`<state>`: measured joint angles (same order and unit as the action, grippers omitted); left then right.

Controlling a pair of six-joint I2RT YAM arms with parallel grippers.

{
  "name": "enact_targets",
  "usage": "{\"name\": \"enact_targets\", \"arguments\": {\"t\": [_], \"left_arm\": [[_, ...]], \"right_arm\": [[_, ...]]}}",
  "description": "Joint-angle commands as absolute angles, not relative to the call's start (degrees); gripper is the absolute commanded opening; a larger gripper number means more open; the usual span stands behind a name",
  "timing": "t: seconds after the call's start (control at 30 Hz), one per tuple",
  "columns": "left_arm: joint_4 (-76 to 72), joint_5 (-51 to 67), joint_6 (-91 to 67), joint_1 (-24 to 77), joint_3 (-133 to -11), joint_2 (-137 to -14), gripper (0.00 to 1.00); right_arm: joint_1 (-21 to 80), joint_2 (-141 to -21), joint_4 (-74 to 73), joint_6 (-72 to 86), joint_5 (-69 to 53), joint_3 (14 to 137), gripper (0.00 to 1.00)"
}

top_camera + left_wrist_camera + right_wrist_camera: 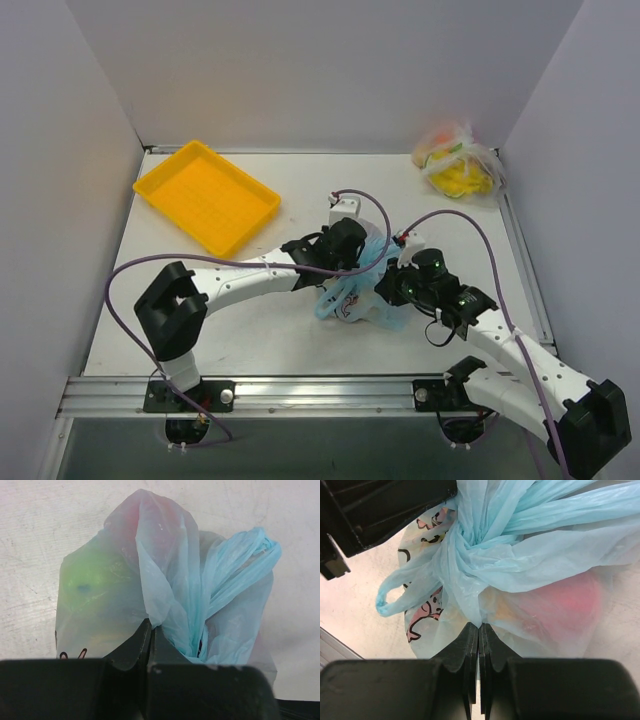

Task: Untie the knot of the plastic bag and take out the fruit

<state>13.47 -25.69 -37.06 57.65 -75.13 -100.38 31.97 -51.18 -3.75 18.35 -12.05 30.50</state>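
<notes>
The light blue plastic bag sits mid-table between both grippers. Its knot of twisted blue handles shows in the right wrist view, with a loose handle loop to the left. My left gripper is shut on a fold of the bag's plastic. My right gripper is shut on a pinch of the bag just below the knot. Fruit shows through the film: a green apple and a red apple. In the top view the left gripper and right gripper flank the bag.
A yellow-orange tray lies at the back left. A clear bag with yellow-orange contents sits at the back right by the wall. White walls enclose the table on three sides.
</notes>
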Motion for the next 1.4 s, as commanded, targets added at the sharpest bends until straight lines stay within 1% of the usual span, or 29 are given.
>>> {"name": "enact_targets", "arguments": {"t": [0.0,0.1,0.13,0.2,0.23,0.37,0.43,0.47,0.57,0.6,0.63,0.73,0.77,0.8,0.83,0.87,0.93,0.97,1.1,1.2,1.37], "left_arm": [[12.9,-29.8,-37.9,56.6,-75.9,-98.3,0.00],[13.1,-30.5,-37.6,54.1,-72.7,-95.0,0.00],[13.2,-30.7,-37.7,53.3,-71.8,-93.9,0.00],[13.8,-30.8,-38.5,51.2,-68.0,-90.0,0.00],[13.9,-30.6,-38.8,48.9,-66.2,-88.5,0.00],[15.1,-29.7,-40.7,43.3,-58.9,-78.8,0.00],[15.7,-28.9,-41.8,41.7,-54.8,-75.4,0.00],[15.6,-28.4,-42.1,41.0,-53.5,-72.3,0.00],[15.0,-25.4,-41.9,41.0,-50.4,-68.0,0.00],[14.9,-24.5,-42.1,41.1,-49.9,-67.3,0.00],[15.0,-22.4,-42.3,41.2,-49.3,-66.6,0.00],[15.0,-19.9,-42.6,41.6,-48.3,-65.0,0.00],[15.2,-18.8,-42.5,41.6,-48.3,-64.3,0.00],[15.4,-18.3,-42.4,41.7,-48.4,-64.2,0.00],[15.6,-17.7,-42.2,41.8,-48.5,-64.0,0.00],[16.0,-16.7,-41.8,41.8,-48.8,-63.9,0.00],[17.0,-15.8,-41.7,41.9,-49.6,-63.8,0.00],[17.4,-15.3,-41.5,41.9,-49.8,-64.0,0.00],[19.2,-14.9,-41.4,42.0,-51.2,-64.1,0.00],[19.6,-14.8,-42.4,42.0,-51.5,-64.1,0.00],[19.5,-13.7,-44.1,42.1,-51.5,-64.5,0.00]], "right_arm": [[32.3,-48.4,-4.2,18.4,-10.6,29.8,0.00],[31.6,-46.5,-7.1,19.2,-6.8,29.7,0.00],[31.5,-46.0,-7.9,19.7,-3.2,29.7,0.00],[30.6,-43.8,-10.1,20.6,-0.2,29.5,0.00],[30.2,-43.0,-10.5,21.4,4.1,29.4,0.00],[28.0,-37.9,-12.0,23.5,9.3,28.0,0.00],[26.5,-35.1,-12.5,24.4,10.4,27.6,0.00],[26.2,-34.4,-12.7,24.5,9.4,27.5,0.00],[26.2,-34.8,-13.4,21.9,4.8,29.0,0.00],[26.3,-36.5,-14.9,21.2,1.4,31.0,0.03],[26.3,-37.4,-16.0,20.7,-0.2,32.0,0.13],[27.0,-40.2,-20.8,18.3,-4.8,37.5,0.33],[28.0,-40.9,-22.0,17.8,-5.0,39.0,0.46],[28.7,-41.3,-24.2,16.4,-5.0,40.5,0.51],[29.7,-41.9,-25.2,15.8,-5.0,44.0,0.60],[31.5,-42.4,-26.2,15.1,-4.9,45.6,0.63],[34.4,-45.2,-28.4,12.4,-4.7,49.3,0.66],[37.8,-47.4,-28.9,11.4,-4.2,52.5,0.66],[45.4,-54.9,-31.6,8.1,-1.1,58.5,0.66],[50.5,-59.3,-32.0,6.6,4.4,59.9,0.66],[53.4,-63.7,-31.9,5.0,9.7,59.0,0.66]]}}
